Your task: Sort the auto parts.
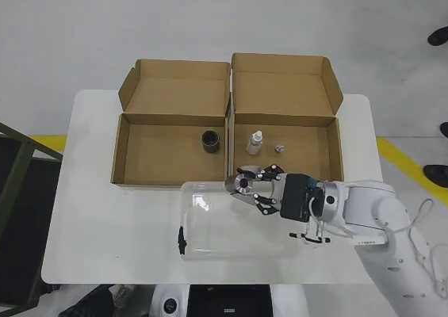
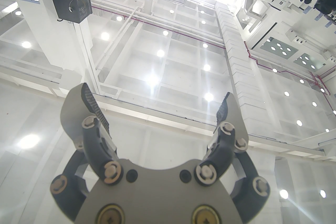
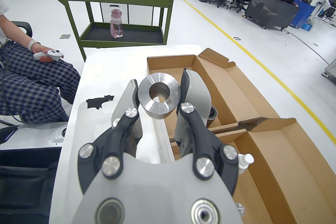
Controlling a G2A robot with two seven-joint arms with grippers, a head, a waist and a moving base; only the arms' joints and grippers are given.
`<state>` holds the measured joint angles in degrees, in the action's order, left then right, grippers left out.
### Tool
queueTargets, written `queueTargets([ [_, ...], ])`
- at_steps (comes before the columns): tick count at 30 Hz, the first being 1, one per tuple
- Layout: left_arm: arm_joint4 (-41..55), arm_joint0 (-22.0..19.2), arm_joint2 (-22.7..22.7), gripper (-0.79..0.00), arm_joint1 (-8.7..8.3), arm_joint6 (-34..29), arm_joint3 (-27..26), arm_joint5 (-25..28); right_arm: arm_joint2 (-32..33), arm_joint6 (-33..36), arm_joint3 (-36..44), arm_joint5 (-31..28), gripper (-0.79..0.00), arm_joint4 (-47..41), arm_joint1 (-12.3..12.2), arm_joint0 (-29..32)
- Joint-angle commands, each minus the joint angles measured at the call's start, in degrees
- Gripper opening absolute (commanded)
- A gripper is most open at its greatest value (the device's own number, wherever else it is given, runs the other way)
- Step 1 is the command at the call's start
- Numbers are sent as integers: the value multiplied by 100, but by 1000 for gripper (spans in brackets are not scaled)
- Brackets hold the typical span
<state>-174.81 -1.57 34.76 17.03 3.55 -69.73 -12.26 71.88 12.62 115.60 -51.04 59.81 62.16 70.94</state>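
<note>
Steel-grey, thick-walled metal ring clamped by its sides in the right gripper, bore turned toward the wrist camera. Jaws narrowed to the ring's width, ribbed pads pressed on its outer wall from both sides.

Seen from above: ring and gripper at the far rim of the clear tray, just beside the near wall of the right box, close to the seam between the two boxes. Contact between ring and cardboard wall: cannot tell.

Layout on the white table: two open cardboard boxes side by side with lids folded back, tray in front of them on the robot's side.

Contents:
- In the left box, one dark sleeve, standing near the wall shared with its neighbour.
- In the right box, a small white bottle, upright, and a tiny part near it, too small to identify.
- At the tray's left end, a black scrap against the clear wall.

Separately, left gripper: fingers spread wide, pointed up at the ceiling lights.
</note>
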Motion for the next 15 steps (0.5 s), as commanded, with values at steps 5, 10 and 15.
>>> queueTargets([
  [5, 0, 0, 0, 0, 0, 0, 0, 0, 27, -36, -31, 7, -785, -90, -16, -17],
  [10, 0, 0, 0, 0, 0, 0, 0, 0, 16, -56, -109, 17, -785, -123, -24, -54],
  [15, 0, 0, 0, 0, 0, 0, 0, 0, -111, -39, -209, 103, -785, -53, -15, -134],
])
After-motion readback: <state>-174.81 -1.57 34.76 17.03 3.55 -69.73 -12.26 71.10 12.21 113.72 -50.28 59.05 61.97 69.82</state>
